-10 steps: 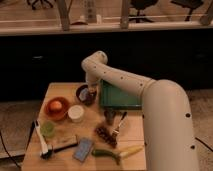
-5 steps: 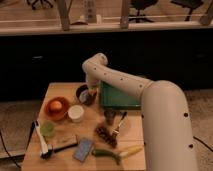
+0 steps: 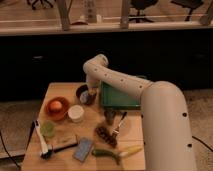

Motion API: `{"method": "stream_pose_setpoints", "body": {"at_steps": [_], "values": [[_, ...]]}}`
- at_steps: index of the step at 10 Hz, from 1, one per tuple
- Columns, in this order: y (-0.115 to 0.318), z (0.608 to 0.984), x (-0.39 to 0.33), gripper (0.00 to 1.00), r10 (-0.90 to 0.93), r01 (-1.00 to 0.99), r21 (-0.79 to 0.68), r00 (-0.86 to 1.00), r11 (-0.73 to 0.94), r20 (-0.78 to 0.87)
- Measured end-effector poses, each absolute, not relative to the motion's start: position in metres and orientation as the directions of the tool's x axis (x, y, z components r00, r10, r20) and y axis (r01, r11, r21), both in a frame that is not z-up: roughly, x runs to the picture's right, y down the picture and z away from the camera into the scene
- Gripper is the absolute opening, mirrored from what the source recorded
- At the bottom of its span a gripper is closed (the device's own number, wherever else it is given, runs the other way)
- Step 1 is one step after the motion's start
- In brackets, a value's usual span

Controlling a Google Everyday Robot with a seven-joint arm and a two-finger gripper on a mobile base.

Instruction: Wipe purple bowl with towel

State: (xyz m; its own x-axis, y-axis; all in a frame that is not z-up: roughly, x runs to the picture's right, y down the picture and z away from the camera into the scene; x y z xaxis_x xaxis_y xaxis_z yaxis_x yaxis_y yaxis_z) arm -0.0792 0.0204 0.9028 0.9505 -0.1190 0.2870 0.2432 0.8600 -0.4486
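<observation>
My pincer point(image 3: 90, 95) low at purple bowl point(image 3: 81, 92), back middle of counter point(image 3: 61, 91), beside green tray point(image 3: 120, 98). Pincer state: cannot tell. Pale scrap inside bowl, likely towel point(image 3: 86, 95). Judge towel soft, light, bunches; pinch mid-wad. Bowl light, may slide; press gently.

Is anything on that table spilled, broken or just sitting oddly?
Nothing stands out. The purple bowl sits upright beside the green tray, with the gripper low at its rim. The orange bowl and white cup also stand upright; no spill shows.
</observation>
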Motion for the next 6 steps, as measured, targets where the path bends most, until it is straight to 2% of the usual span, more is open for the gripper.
{"method": "stream_pose_setpoints", "body": {"at_steps": [3, 6], "values": [[0.017, 0.905, -0.076, 0.0, -0.12, 0.243, -0.447, 0.951, 0.861, 0.286], [-0.004, 0.916, -0.071, 0.0, -0.12, 0.234, -0.44, 0.955, 0.867, 0.272]]}}
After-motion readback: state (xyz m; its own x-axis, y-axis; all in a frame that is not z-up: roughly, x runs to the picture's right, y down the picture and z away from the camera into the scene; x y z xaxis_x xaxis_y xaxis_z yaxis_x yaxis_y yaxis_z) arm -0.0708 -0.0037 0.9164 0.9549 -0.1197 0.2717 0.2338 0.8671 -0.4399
